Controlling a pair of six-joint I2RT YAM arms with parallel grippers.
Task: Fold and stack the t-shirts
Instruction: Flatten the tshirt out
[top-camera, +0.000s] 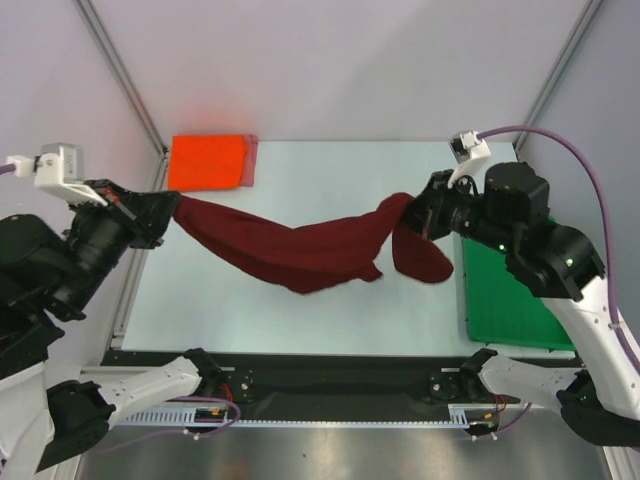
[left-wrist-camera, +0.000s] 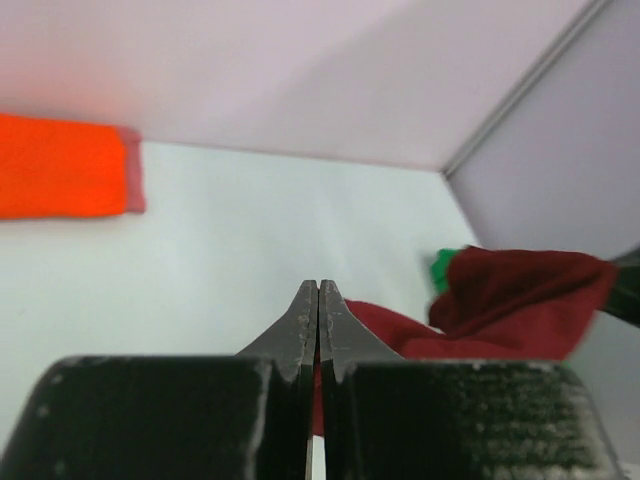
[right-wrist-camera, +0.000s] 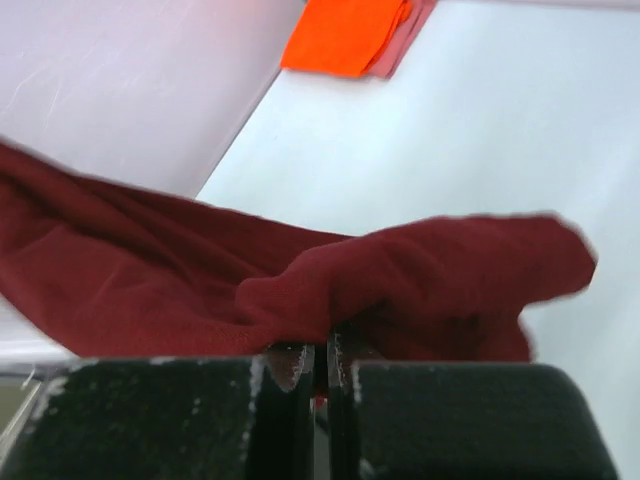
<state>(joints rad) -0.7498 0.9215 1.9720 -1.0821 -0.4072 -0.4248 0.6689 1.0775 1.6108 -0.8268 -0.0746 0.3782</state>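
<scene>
A dark maroon t-shirt (top-camera: 300, 250) hangs stretched above the table between both grippers, sagging in the middle. My left gripper (top-camera: 168, 215) is shut on its left end; in the left wrist view the fingers (left-wrist-camera: 318, 310) pinch maroon cloth (left-wrist-camera: 520, 300). My right gripper (top-camera: 425, 212) is shut on its right end, with a flap drooping below; the cloth (right-wrist-camera: 300, 280) drapes over its fingertips (right-wrist-camera: 322, 355). A folded bright orange-red t-shirt (top-camera: 207, 162) lies at the table's back left on a pinkish one (top-camera: 250, 160), whose edge shows.
A green plastic tray (top-camera: 510, 300) lies at the table's right side under my right arm. The pale table (top-camera: 320, 180) is walled by white panels at back and sides.
</scene>
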